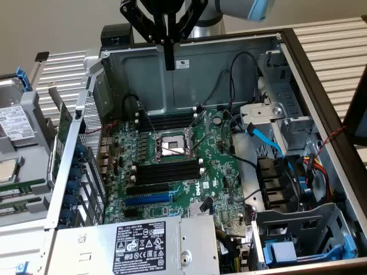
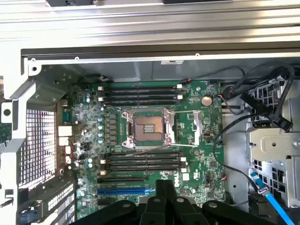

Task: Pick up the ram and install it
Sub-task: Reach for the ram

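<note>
Black slim fingers [image 1: 169, 57] closed, green motherboard [image 1: 221, 172], steel case [image 1: 149, 77]

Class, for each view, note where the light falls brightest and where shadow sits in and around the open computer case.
Exterior view: the slatted surface beside the computer case is brightest, and the motherboard lies dimmer between the case walls. Wrist view: the slatted surface glares pale, the motherboard is evenly lit, and the shut gripper is dark.

Ram [image 1: 62, 132]: long, thin, dark-green stick, leaning outside the case wall, well below claw [image 1: 170, 65], toward exterior view's left.
</note>
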